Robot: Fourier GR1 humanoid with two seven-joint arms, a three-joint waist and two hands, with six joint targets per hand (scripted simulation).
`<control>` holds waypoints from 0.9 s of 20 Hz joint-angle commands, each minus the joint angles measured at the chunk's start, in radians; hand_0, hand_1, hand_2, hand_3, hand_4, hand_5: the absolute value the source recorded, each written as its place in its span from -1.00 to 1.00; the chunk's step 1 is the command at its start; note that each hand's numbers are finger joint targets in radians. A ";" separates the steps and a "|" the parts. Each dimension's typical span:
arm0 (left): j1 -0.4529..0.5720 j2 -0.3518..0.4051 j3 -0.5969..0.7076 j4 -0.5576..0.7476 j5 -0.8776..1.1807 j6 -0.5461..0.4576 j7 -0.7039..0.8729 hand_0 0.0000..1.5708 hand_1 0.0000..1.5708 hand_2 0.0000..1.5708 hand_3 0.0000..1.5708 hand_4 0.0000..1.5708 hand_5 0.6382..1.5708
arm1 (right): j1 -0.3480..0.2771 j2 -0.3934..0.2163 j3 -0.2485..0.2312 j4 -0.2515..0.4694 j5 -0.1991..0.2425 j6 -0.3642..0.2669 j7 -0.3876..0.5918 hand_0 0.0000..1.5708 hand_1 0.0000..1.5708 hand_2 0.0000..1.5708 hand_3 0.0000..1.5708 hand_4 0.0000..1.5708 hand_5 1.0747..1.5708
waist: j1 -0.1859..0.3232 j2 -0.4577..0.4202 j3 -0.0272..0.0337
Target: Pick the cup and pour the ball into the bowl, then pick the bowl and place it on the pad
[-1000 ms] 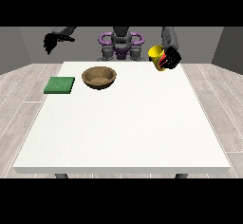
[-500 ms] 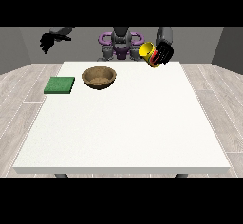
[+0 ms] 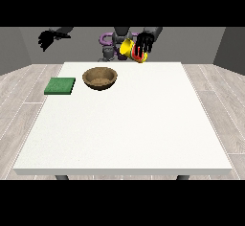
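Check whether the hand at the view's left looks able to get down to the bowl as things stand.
Probably yes. That hand hangs raised above the table's far left corner, holding nothing. The bowl sits open on the table, with only the green pad beside it, apart, and nothing between hand and bowl.

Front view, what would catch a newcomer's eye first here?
The bright yellow cup, tipped on its side in the robot hand at the view's right, held above the table's far edge. Next, the brown bowl on the white table, with the green pad lying apart at its left.
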 commanded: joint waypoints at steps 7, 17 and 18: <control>-0.139 -0.135 -0.284 0.079 -0.365 -0.207 0.180 0.90 0.90 1.00 1.00 1.00 -0.18 | -0.043 -0.024 -0.004 0.057 -0.014 0.060 -0.032 -1.00 -1.00 -1.00 -1.00 -1.00 1.00 | -0.039 0.027 -0.0006; -0.181 -0.183 -0.502 0.097 -0.626 -0.407 0.145 0.85 0.85 1.00 1.00 0.95 0.08 | -0.044 -0.040 -0.038 0.127 0.003 0.020 -0.069 -1.00 -1.00 -1.00 -1.00 -1.00 1.00 | 0.045 -0.004 -0.0013; -0.190 -0.181 -0.491 0.098 -0.625 -0.441 0.127 0.84 0.84 1.00 1.00 0.95 0.07 | -0.009 -0.058 -0.026 0.120 0.007 0.061 -0.064 -1.00 -1.00 -1.00 -1.00 -1.00 1.00 | 0.019 -0.030 -0.0016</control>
